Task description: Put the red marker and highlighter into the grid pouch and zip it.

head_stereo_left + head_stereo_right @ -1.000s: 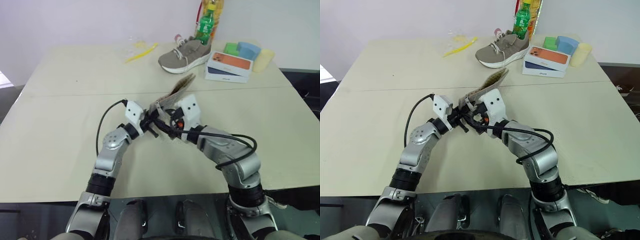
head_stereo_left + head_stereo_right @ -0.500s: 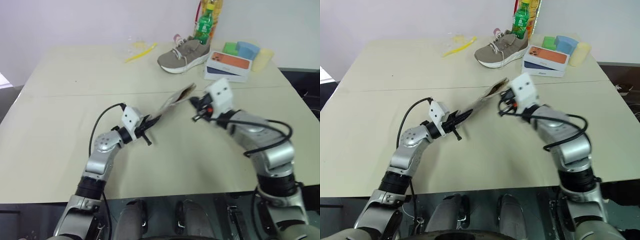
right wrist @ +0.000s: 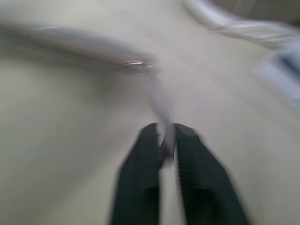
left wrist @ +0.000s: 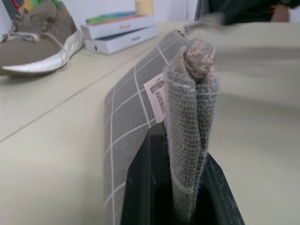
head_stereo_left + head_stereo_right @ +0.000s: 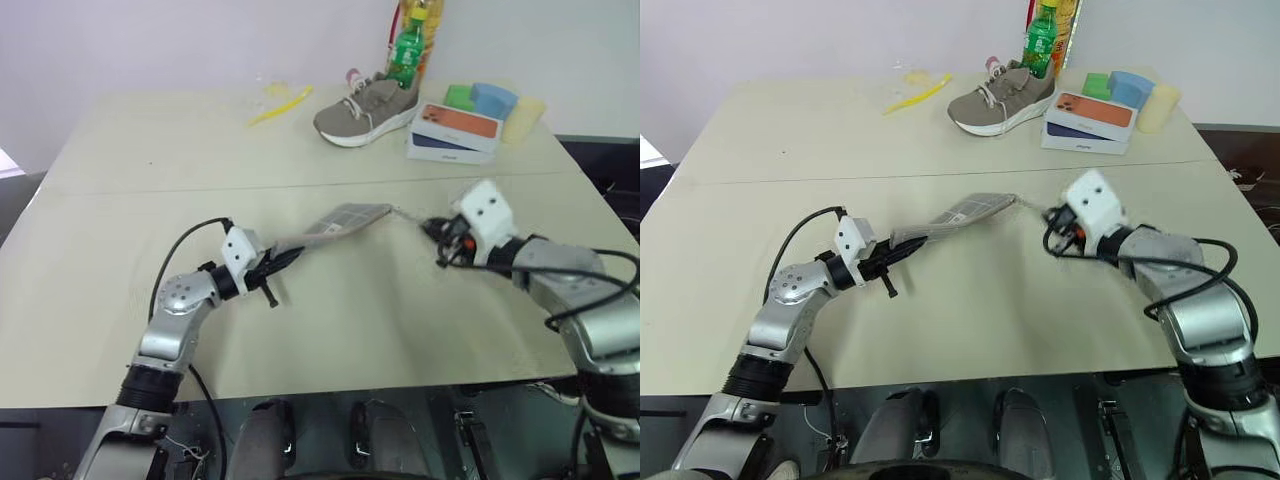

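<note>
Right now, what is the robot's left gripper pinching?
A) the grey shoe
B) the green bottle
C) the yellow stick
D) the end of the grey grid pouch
D: in the left wrist view the two black fingers of the left gripper are closed on the bunched end of the grid pouch, which stretches out toward the right gripper.

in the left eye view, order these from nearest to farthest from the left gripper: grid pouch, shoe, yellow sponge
1. grid pouch: one end pinched in the left gripper, stretching toward the right gripper.
2. shoe: far side of the table, near the middle.
3. yellow sponge: far right corner.
</note>
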Motion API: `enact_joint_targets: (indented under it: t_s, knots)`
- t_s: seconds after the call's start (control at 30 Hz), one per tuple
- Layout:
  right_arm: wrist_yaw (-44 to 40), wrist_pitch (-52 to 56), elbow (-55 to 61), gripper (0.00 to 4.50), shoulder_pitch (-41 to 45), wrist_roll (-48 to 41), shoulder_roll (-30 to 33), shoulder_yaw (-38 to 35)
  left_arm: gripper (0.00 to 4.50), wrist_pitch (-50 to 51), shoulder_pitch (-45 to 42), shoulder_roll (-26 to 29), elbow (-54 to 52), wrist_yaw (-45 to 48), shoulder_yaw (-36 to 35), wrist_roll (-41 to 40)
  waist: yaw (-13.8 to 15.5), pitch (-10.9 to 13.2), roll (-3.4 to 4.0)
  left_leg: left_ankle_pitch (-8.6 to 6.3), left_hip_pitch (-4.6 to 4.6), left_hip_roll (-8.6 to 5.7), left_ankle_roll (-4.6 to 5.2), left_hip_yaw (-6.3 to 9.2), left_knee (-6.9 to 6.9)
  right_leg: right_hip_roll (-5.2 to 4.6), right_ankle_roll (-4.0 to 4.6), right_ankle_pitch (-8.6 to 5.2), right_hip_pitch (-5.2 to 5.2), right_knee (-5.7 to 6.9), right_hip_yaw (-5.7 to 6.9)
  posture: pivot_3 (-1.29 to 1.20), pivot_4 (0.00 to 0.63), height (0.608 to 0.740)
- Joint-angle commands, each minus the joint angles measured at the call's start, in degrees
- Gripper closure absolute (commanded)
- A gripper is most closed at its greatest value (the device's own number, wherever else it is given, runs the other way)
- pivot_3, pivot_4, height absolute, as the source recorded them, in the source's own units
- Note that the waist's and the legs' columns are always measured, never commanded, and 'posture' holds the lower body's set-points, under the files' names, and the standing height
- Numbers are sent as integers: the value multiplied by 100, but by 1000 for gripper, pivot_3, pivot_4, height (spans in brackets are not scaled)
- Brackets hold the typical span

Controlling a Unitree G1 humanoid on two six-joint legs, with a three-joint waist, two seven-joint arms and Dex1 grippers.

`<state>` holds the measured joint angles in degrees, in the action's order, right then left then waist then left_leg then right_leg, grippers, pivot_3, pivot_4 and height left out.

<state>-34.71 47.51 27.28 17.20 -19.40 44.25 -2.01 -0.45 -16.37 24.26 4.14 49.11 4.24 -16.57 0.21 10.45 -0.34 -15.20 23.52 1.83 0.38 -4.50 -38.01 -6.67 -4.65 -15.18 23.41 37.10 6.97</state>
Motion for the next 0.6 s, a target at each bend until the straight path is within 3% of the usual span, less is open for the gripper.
enact_joint_targets:
  t_s: [0.03, 0.17, 0.2, 0.4, 0.6]
  knots:
    - [-468, -249, 495, 2123, -296, -198, 284, -153, 2996, 222, 284, 382, 75, 165, -362, -130, -14, 0, 0, 0, 0, 0, 0, 0, 0, 0, 0, 0, 0, 0, 0, 0, 150, 740]
    - [-680, -621, 578, 85, -674, -111, 403, -110, 1027, 206, 478, 670, 189, 64, -679, -84, 40, 2, -2, -1, 1, -1, 0, 1, 0, -2, 0, 0, 1, -2, 1, 0, 150, 740]
    - [-660, -730, 524, 17, -727, -50, 381, -93, 467, 231, 531, 729, 202, 6, -791, -101, 45, 3, -3, -1, 1, -2, 0, 1, 0, -3, 0, 0, 0, -2, 0, 0, 150, 740]
    - [-107, -1401, -237, 17, -694, 340, -179, -179, 467, 166, 820, 884, 433, -646, -1444, 51, 52, 3, -7, -1, 2, -4, -1, 1, -1, -9, 0, 0, 0, -4, 1, 0, 150, 740]
    - [-58, -1654, -822, 17, -704, 220, -458, -516, 467, 465, 1033, 947, 282, -958, -1414, 294, 55, 2, -8, -1, 2, -7, -1, -1, 0, -11, 0, 0, -3, -4, 2, 0, 150, 740]
